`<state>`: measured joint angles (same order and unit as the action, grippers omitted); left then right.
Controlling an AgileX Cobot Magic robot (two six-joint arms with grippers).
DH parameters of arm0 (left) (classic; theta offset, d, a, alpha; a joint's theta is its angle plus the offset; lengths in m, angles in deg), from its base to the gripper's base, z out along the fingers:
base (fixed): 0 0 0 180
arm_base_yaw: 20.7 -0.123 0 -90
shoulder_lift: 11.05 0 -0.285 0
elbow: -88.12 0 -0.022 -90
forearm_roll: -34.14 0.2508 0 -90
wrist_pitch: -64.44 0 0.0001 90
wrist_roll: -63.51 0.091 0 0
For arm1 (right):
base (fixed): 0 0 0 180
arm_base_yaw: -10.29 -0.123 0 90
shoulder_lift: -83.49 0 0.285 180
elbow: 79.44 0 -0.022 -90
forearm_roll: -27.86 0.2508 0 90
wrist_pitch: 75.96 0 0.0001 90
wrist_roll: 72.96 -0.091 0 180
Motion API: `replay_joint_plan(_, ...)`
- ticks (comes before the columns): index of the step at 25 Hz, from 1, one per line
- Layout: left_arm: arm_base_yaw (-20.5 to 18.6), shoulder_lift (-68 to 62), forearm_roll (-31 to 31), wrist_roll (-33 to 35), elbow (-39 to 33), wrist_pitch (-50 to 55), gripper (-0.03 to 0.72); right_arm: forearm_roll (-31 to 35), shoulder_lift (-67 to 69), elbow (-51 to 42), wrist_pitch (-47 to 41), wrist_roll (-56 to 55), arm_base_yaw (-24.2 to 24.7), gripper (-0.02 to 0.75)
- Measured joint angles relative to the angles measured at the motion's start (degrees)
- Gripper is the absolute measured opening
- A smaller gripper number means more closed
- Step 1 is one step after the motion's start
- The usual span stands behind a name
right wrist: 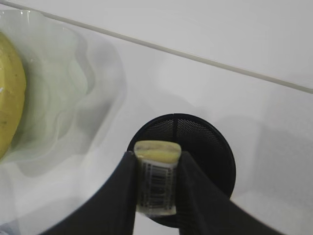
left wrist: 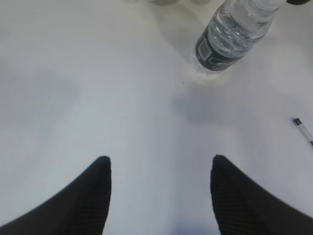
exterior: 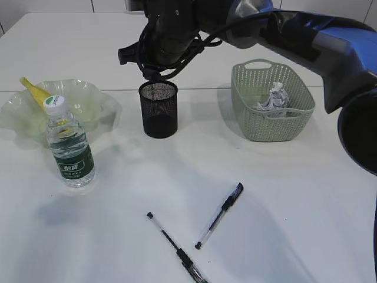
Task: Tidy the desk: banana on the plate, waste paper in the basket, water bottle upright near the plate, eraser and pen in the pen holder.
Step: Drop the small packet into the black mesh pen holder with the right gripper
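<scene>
Overhead, the right gripper (right wrist: 155, 183) clamps the eraser (right wrist: 156, 178) above the mesh pen holder (exterior: 158, 109) mid-table (exterior: 283, 194); left gripper (left wrist: 161, 188) gapes, empty. Two pens (exterior: 220, 215) lie near the front edge of the white table.

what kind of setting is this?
Likely a lab mock-up of a desk: a bare white table with stationery, namely pens and a mesh pen holder, plus a waste basket and a robot arm working overhead.
</scene>
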<state>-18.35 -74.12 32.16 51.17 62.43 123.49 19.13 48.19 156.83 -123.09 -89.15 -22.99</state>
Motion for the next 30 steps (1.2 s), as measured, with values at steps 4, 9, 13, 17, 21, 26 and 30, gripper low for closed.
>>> replay_joint_plan(4,0.0,0.0,0.0,0.0,0.0,-0.2,0.454,0.0,0.57,0.0,0.0,0.0,0.0,0.154)
replay_joint_plan(9,0.0,0.0,0.0,0.0,0.0,-0.2,0.454,-0.11,2.36,0.0,0.0,0.0,0.0,0.154)
replay_joint_plan(13,0.0,0.0,0.0,0.0,0.0,-0.22,0.454,-0.21,3.2,0.0,0.0,0.0,0.0,0.153)
replay_joint_plan(17,0.0,0.0,0.0,0.0,0.0,-0.32,0.454,-0.21,3.42,0.0,0.0,-0.11,0.0,0.155)
replay_joint_plan(21,0.0,0.0,0.0,0.0,0.0,-0.32,0.454,-0.69,4.08,0.0,-0.11,-0.48,0.0,0.19)
replay_joint_plan(26,0.0,0.0,0.0,0.0,0.0,-0.32,0.454,-3.3,4.08,0.0,-0.23,-2.59,0.0,0.265)
replay_joint_plan(30,0.0,0.0,0.0,0.0,0.0,-0.32,0.454,-4.06,4.08,0.0,-0.23,-3.19,0.0,0.28)
